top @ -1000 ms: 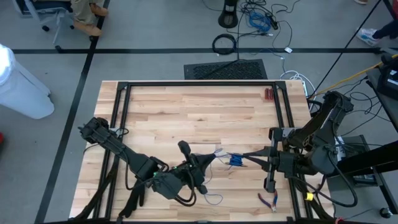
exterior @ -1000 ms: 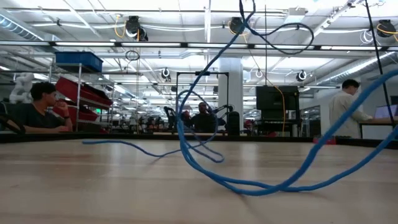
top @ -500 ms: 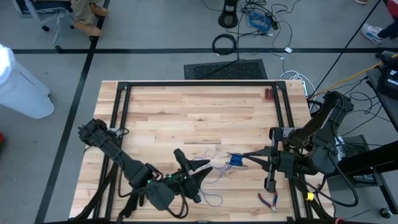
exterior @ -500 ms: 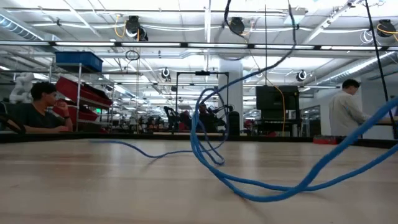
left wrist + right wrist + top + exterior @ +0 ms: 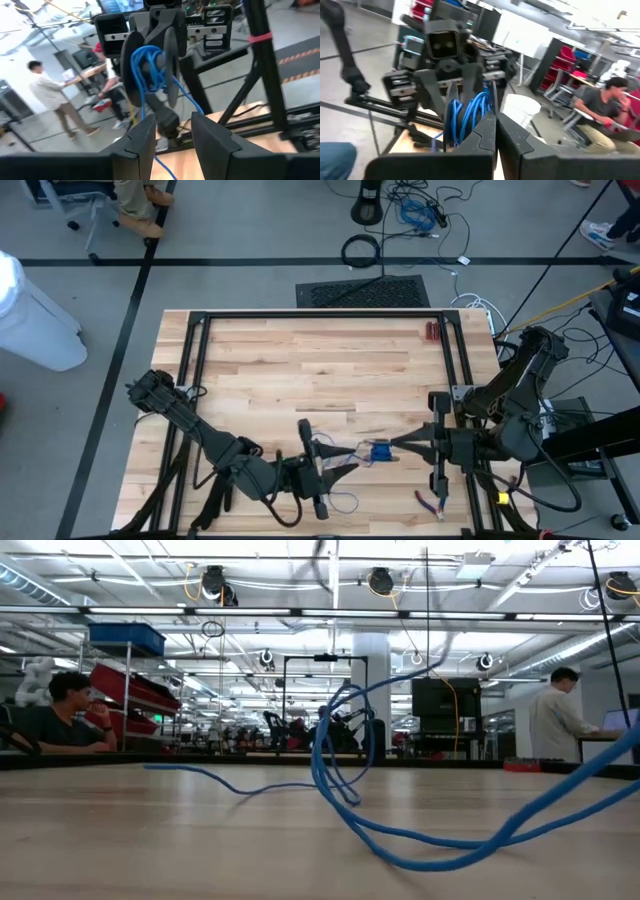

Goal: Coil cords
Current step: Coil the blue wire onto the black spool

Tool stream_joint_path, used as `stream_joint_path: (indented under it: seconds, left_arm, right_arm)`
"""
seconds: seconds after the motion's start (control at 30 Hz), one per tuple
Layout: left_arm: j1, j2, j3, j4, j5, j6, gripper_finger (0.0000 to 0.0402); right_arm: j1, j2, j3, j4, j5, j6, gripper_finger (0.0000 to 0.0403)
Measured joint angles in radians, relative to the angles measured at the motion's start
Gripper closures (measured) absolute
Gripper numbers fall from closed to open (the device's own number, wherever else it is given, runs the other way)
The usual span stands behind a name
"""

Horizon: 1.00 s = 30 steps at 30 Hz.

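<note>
The cord is thin and blue. Several of its turns form a small coil on a spool, lifted above the table's near middle, with my right gripper shut on it. The rest of the cord hangs down in a loose loop, and its tail lies slack on the wood. My left gripper stands open just left of the coil and points at it. In the left wrist view a strand runs down through the gap between the fingers. My right gripper holds the spool's rim at its fingertips, reaching in level from the table's right side. The coil is lifted clear, and the rest of the cord hangs slack from it down to the table. Whether my left gripper touches the strand in its gap, I cannot tell.
Red-handled pliers lie near the right front corner and a small red item at the far right. A black frame borders the wood. A thick black cable ring lies on the floor beyond. People sit and stand in the room behind.
My left gripper has opened and let go of the cord, and its fingers have swung round toward the right gripper's coil. The strand that ran steeply upward has dropped, so the loop now hangs lower and slacker. The right gripper has kept the coil in place.
</note>
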<state>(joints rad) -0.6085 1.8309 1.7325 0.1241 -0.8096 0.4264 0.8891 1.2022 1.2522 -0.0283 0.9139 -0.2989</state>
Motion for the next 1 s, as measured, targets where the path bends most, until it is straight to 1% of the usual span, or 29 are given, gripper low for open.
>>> stream_joint_path:
  seconds: [0.27, 0.4, 0.6, 0.77, 1.0]
  left_arm:
    - [0.025, 0.0, 0.0, 0.01, 0.121, -0.072, 0.0269]
    - [0.027, 0.0, 0.0, 0.025, 0.151, -0.082, 0.0269]
    - [0.031, 0.0, 0.0, 0.034, 0.159, -0.107, 0.0269]
    - [0.043, 0.0, 0.0, 0.033, 0.162, -0.118, 0.0269]
    - [0.033, 0.0, 0.0, 0.024, 0.162, -0.131, 0.0269]
  right_arm:
    - [-0.006, 0.0, 0.0, 0.001, -0.004, -0.009, 0.0403]
    - [-0.017, 0.0, 0.0, 0.003, -0.004, 0.003, 0.0403]
    - [-0.039, 0.011, 0.001, 0.0, -0.008, 0.003, 0.0403]
    - [-0.059, 0.011, 0.001, 0.003, -0.052, 0.007, 0.0403]
    - [-0.057, 0.011, 0.001, 0.004, -0.054, 0.008, 0.0403]
